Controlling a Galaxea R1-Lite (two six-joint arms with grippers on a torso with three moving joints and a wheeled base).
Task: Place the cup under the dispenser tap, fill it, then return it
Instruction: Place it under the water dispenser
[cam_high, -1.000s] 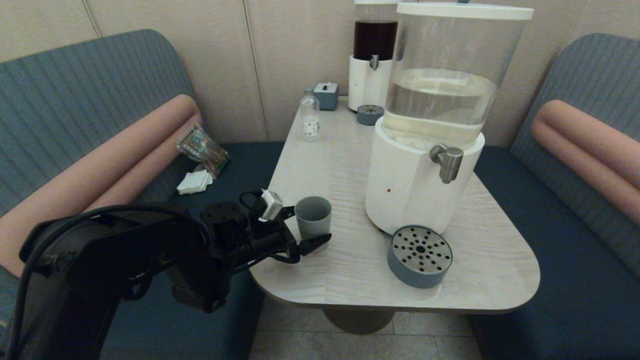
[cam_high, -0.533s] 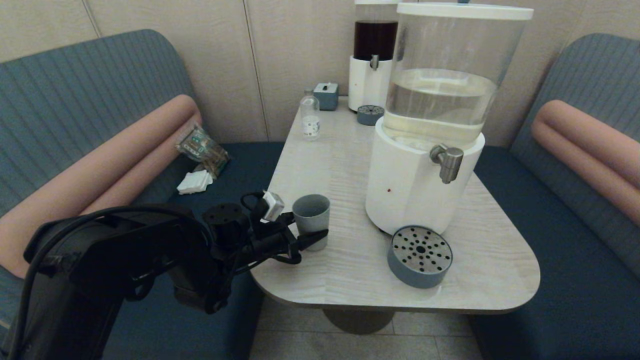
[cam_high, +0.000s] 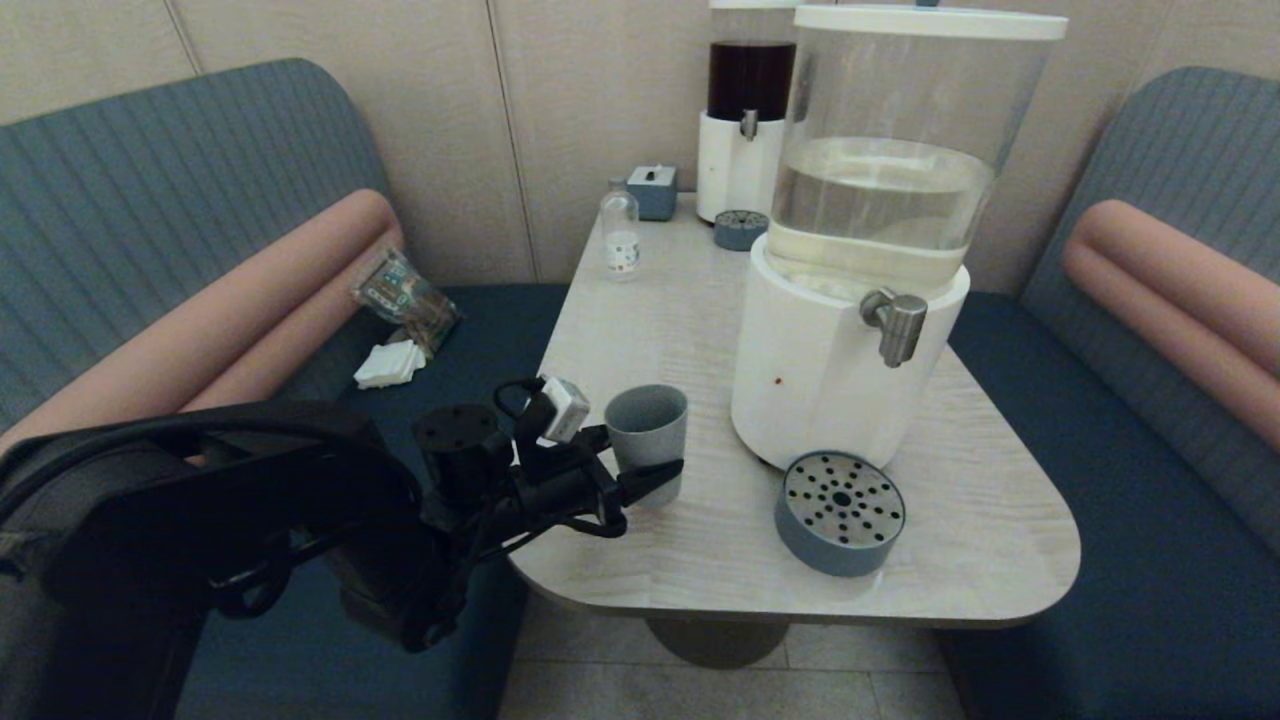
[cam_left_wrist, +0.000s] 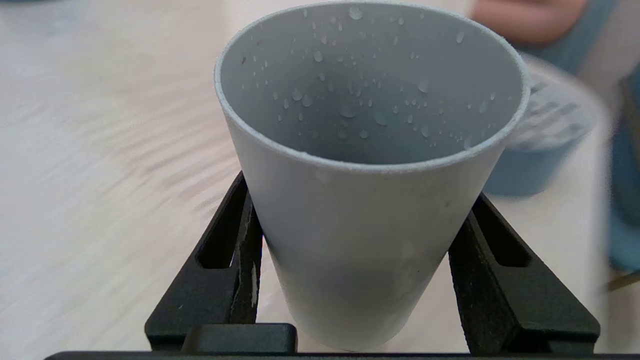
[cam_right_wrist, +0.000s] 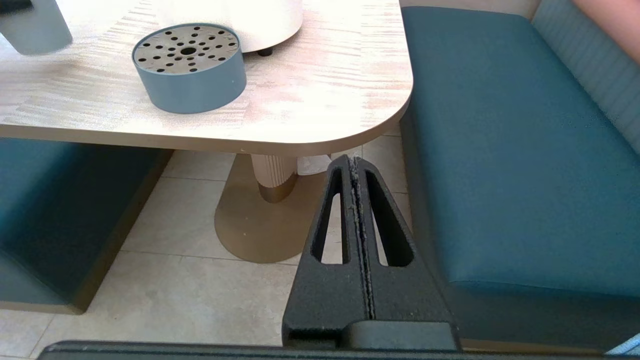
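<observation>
Left wrist view shows you the left gripper (cam_left_wrist: 372, 280), jaws clamped on the cup (cam_left_wrist: 370, 165); tray (cam_high: 839, 513) sits beyond, under the tap (cam_high: 896, 322). Right gripper (cam_right_wrist: 356, 162) hangs closed in front of the table (cam_right_wrist: 320, 100).

The left gripper (cam_high: 640, 460) clasps the cup (cam_high: 646, 428) just above the table (cam_high: 700, 560), with the drip tray (cam_high: 839, 512) beyond its fingertips and the dispenser tap (cam_high: 896, 322) higher up beyond that.
</observation>
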